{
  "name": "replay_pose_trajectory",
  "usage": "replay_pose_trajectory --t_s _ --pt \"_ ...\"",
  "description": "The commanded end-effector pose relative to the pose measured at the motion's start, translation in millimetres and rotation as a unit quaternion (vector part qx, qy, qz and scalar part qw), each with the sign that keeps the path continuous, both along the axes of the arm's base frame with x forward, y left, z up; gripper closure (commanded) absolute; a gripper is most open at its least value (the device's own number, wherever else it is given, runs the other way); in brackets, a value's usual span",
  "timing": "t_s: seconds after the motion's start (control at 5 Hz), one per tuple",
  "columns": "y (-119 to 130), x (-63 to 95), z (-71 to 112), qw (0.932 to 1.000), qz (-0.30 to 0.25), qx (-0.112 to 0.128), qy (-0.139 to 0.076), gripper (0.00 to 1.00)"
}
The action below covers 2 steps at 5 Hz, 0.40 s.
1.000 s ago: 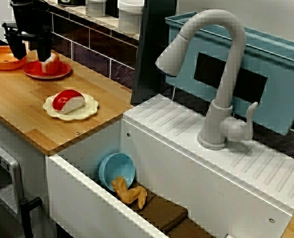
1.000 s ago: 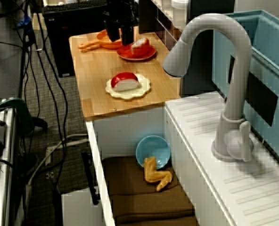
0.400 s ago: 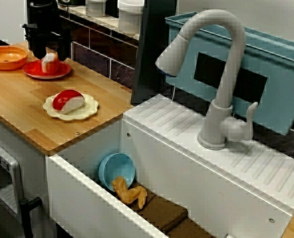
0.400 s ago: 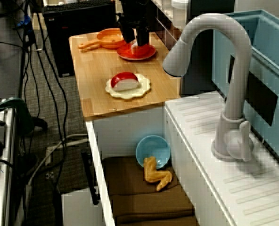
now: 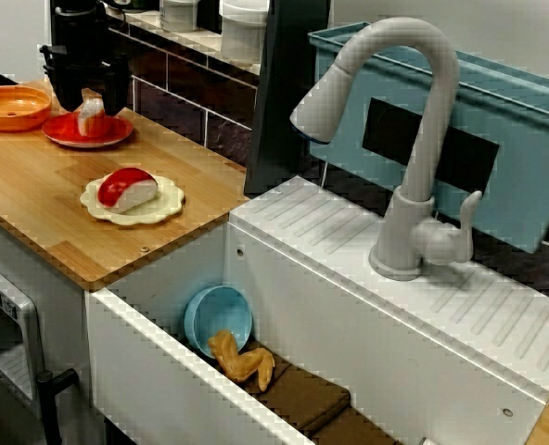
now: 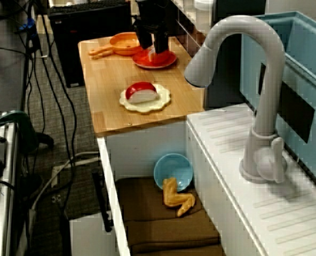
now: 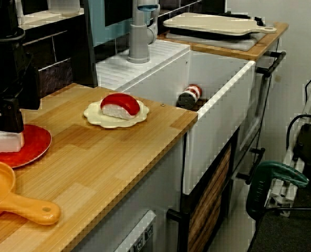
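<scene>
Sushi piece (image 5: 91, 115) between fingers (image 5: 63, 91), from above only

I work over a wooden counter (image 5: 33, 204). Directly on it sit an orange pan (image 5: 10, 107), a red plate (image 5: 117, 134) just beside it, and, apart from them, a cream scalloped plate (image 5: 168, 197).

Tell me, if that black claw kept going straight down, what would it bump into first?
The claw points down at the white food piece on the red plate, but its open fingers would likely pass either side of that piece and meet the plate first. It may even be touching the piece; the depth is hard to judge.
</scene>
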<state>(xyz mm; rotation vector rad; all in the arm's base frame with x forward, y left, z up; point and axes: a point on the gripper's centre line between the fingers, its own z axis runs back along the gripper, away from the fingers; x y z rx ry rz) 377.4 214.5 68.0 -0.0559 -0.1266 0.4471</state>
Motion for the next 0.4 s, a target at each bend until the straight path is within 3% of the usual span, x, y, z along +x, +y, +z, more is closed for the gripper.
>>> replay_pose_trajectory --t_s 0.0,0.2 --pt "17.7 -2.6 18.0 0.9995 0.008 0.017 -0.026 0.0" --pt "20.2 -0.9 15.9 0.9993 0.016 0.019 -0.027 0.0"
